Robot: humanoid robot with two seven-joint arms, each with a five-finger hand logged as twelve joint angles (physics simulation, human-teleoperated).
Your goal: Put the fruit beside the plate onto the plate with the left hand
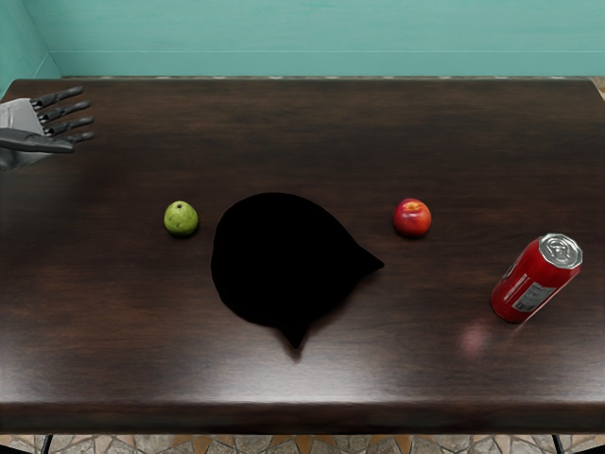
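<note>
We see the left hand at the far left corner of the dark surface, its arm cut off by the frame edge, its fingers stretched out and holding nothing. The green fruit sits just beside the left edge of the plate (a flat black shape whose rim we cannot make out). A red apple lies near its right side, a red can farther right.

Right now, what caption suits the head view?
Open left robot hand hovers far left; green fruit and red apple flank black plate.
</note>
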